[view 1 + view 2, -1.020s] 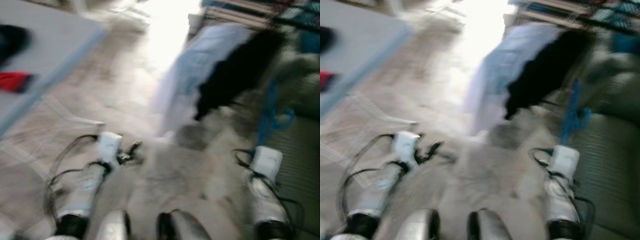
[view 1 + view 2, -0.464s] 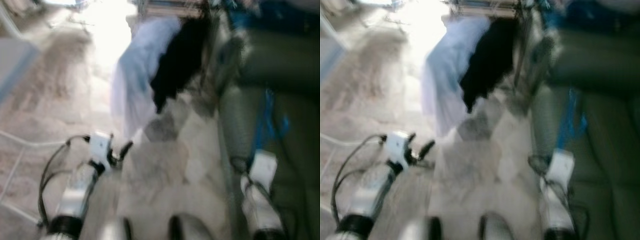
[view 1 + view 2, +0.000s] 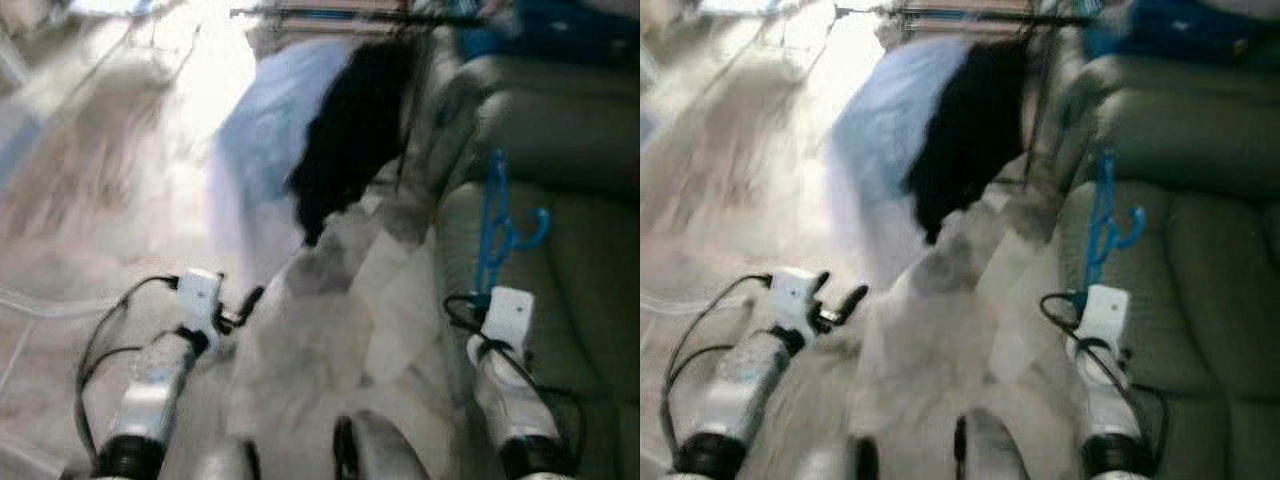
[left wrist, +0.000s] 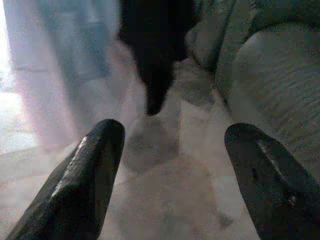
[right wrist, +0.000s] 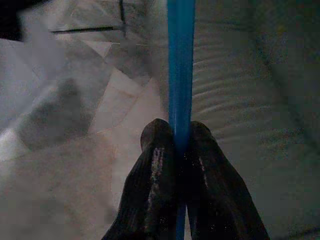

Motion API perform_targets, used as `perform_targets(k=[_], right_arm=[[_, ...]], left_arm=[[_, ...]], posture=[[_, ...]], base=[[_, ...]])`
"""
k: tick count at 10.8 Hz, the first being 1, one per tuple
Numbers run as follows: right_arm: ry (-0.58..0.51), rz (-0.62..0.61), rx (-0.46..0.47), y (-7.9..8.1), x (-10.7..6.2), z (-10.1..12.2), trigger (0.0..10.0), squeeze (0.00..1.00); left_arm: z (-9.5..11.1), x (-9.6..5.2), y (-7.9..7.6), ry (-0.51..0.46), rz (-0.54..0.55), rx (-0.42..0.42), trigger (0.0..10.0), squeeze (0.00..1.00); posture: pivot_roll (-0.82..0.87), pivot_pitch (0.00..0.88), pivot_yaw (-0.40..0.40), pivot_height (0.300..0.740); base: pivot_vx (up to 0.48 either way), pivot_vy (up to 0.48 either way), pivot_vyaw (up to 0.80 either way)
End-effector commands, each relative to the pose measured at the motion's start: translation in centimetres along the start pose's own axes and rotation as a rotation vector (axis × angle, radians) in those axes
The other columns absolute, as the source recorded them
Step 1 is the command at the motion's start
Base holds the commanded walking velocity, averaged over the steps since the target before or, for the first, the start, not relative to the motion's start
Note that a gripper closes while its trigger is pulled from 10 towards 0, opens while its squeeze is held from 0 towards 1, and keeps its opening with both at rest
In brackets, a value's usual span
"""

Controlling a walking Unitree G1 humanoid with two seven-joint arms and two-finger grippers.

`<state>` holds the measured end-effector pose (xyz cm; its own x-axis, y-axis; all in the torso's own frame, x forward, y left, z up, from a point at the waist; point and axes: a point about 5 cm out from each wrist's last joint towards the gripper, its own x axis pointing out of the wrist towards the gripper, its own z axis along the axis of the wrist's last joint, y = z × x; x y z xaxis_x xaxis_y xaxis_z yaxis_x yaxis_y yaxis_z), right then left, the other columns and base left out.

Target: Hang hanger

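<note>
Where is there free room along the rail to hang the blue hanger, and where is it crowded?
The rail looks bare left of the pale blue garment. Beside the sofa the black garment crowds it. The right gripper clamps the blue hanger; the left gripper is open.

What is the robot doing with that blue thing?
The robot is carrying a blue hanger, pinched between the two black fingers of its right gripper. The hanger sticks up in front of a grey-green sofa. Ahead, a light blue garment and a black garment hang from a clothes rail, so the hanger is not hung yet. The left gripper is open and holds nothing, pointing at the tiled floor.
</note>
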<state>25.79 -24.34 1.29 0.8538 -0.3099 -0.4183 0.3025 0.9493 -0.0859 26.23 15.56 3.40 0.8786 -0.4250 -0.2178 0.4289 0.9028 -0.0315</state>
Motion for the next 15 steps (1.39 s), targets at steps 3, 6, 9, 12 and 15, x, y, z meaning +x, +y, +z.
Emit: perform_targets(k=[3, 6, 9, 12, 15], right_arm=[[0.018, 0.043, 0.008, 0.3, 0.9, 1.0, 10.0, 0.0], [0.029, 0.097, 0.012, 1.5, 1.1, 0.8, 10.0, 0.0], [0.02, 0.125, 0.023, 2.4, 1.3, 1.3, 10.0, 0.0], [-0.011, 0.146, -0.001, 3.0, 1.4, 1.8, 10.0, 0.0], [-0.065, 0.144, -0.026, 3.1, 1.7, 3.2, 10.0, 0.0]], left_arm=[[-0.6, -0.5, 0.1, 0.037, 0.023, -0.023, 10.0, 0.0], [-0.3, -0.5, 0.3, 0.037, 0.014, -0.014, 10.0, 0.0], [-0.2, -0.5, 0.5, 0.038, 0.025, -0.01, 10.0, 0.0], [-0.3, -0.3, 0.2, 0.037, 0.017, 0.006, 10.0, 0.0], [-0.4, -0.2, 0.0, 0.034, 0.026, -0.004, 10.0, 0.0]], posture=[[-0.02, 0.178, -0.057, 0.74], [-0.02, 0.183, -0.05, 0.74], [-0.03, 0.188, -0.045, 0.74], [-0.03, 0.194, -0.054, 0.74], [-0.02, 0.191, -0.061, 0.74]], base=[[0.421, 0.112, 0.0], [0.335, 0.344, 0.0], [0.324, 0.355, 0.0], [0.396, 0.195, 0.0], [0.465, 0.0, 0.0]])
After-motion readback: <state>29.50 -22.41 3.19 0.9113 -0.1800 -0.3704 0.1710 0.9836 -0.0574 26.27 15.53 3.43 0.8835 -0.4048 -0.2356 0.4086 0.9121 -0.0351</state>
